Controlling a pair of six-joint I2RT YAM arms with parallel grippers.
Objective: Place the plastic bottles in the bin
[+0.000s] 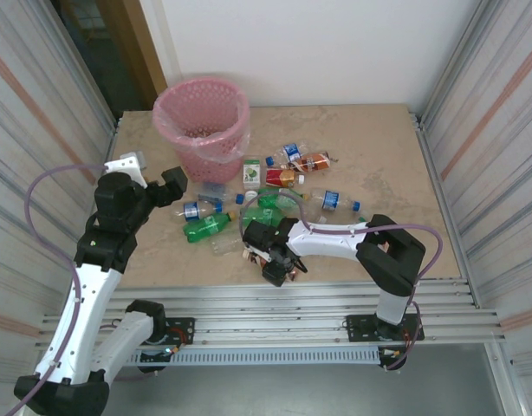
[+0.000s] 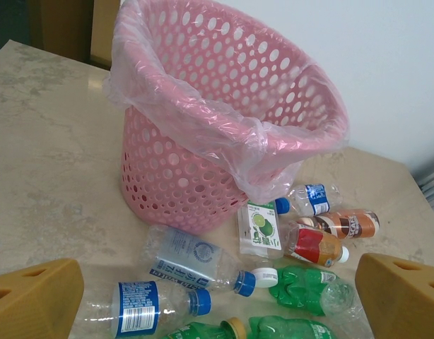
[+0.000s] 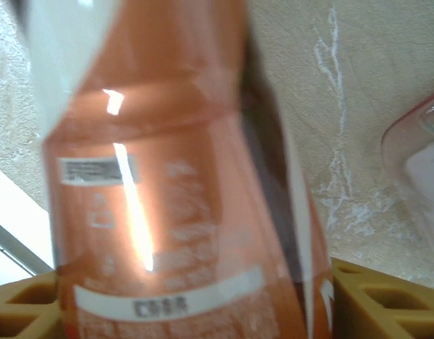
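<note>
Right tool (image 1: 282,270) low, astride orange bottle (image 3: 182,176)

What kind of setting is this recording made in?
Probably a lab test booth, not a home: a stone-look table boxed in by striped side curtains, with a pink bin and crushed bottles laid out.

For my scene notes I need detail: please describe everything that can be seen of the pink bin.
The pink bin is a round plastic basket with lattice walls. A thin pink liner bag folds loosely over its rim. It stands upright on the beige table, far left, near the back wall. A clear bottle lies close to its base; contact is unclear.
</note>
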